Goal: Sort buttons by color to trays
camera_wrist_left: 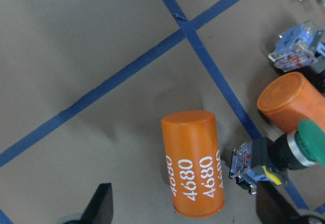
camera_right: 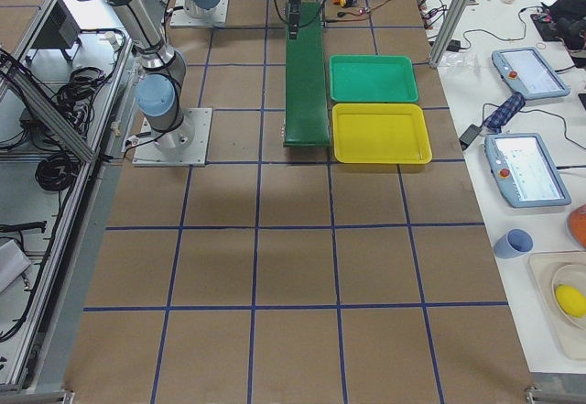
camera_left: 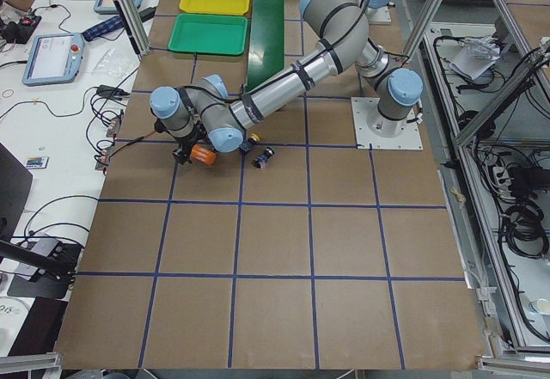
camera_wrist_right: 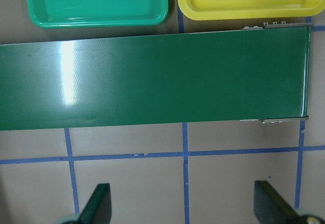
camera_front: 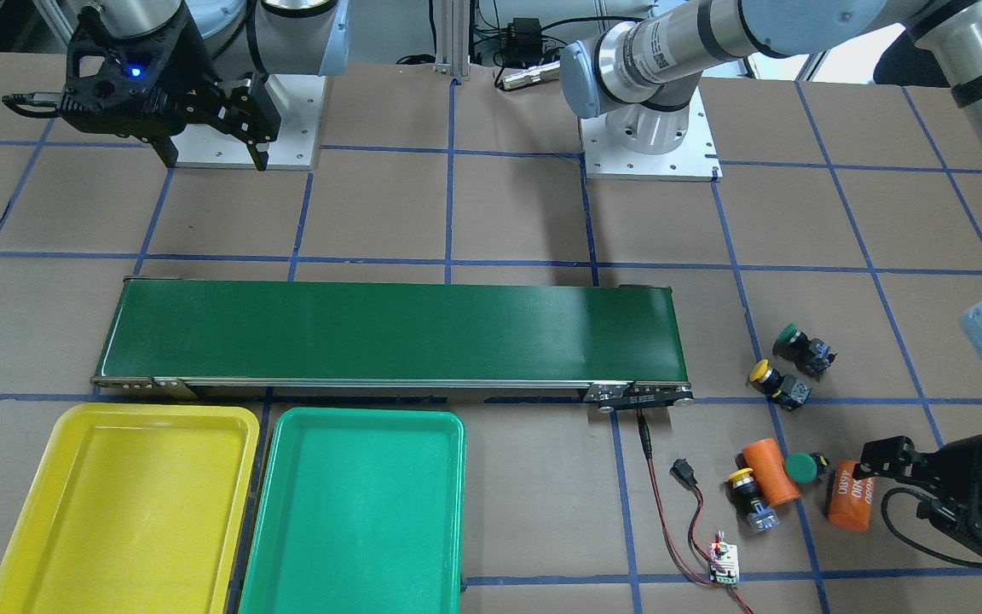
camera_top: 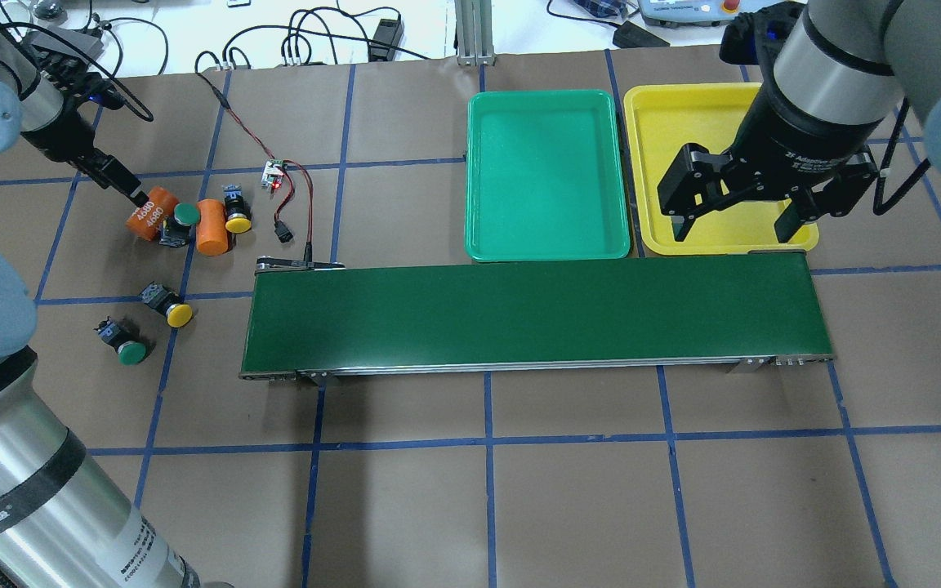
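Four buttons lie at my left. A green one (camera_top: pixel 129 351) and a yellow one (camera_top: pixel 176 313) lie apart. Another green one (camera_top: pixel 185 215) and yellow one (camera_top: pixel 238 220) sit among two orange cylinders. My left gripper (camera_top: pixel 134 194) is open beside the "4680" cylinder (camera_wrist_left: pixel 193 165). That cylinder lies between the fingers (camera_wrist_left: pixel 101 206) in the left wrist view, with the green button (camera_wrist_left: pixel 312 142) to its right. My right gripper (camera_top: pixel 732 231) is open and empty high over the dark-green belt. The green tray (camera_top: pixel 548 175) lies next to the yellow tray.
The long dark-green conveyor belt (camera_top: pixel 532 314) runs across the middle, in front of both trays. The second orange cylinder (camera_top: pixel 211 227) lies between the two clustered buttons. A small circuit board (camera_top: pixel 274 173) with red and black wires lies near the belt's left end.
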